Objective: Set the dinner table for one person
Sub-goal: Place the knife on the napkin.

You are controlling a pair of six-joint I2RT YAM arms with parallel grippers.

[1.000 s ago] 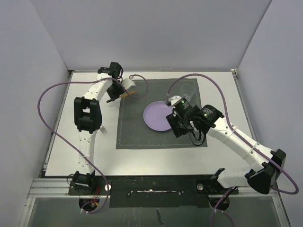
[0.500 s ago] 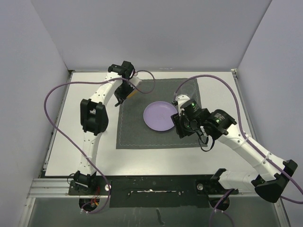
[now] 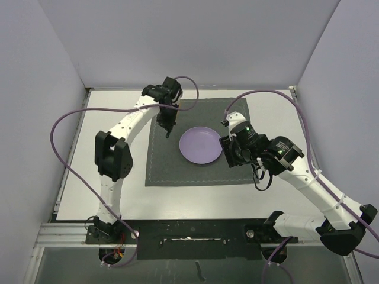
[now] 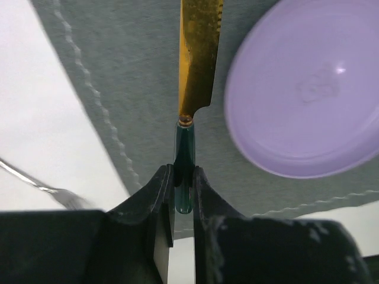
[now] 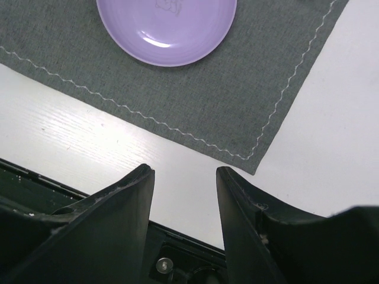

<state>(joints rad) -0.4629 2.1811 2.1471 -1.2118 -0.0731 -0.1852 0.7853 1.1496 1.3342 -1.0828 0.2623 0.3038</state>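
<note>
Knife [image 4: 198, 59], gold serrated blade, slim teal handle, clamped in L claw [image 4: 183, 177]; R claw [image 5: 182, 174] apart.

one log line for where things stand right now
left claw: shut on knife, blade over placemat beside plate | right claw: open, empty | plate: on placemat

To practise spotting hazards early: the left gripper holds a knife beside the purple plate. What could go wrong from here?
1. The left gripper pinches the knife only at the end of its handle, so the long blade may swing or slip when set down.
2. The blade runs close beside the plate; a small sideways drift on the way down could knock its rim.
3. The open right gripper hangs near the plate's other side, so the arms may crowd.
</note>
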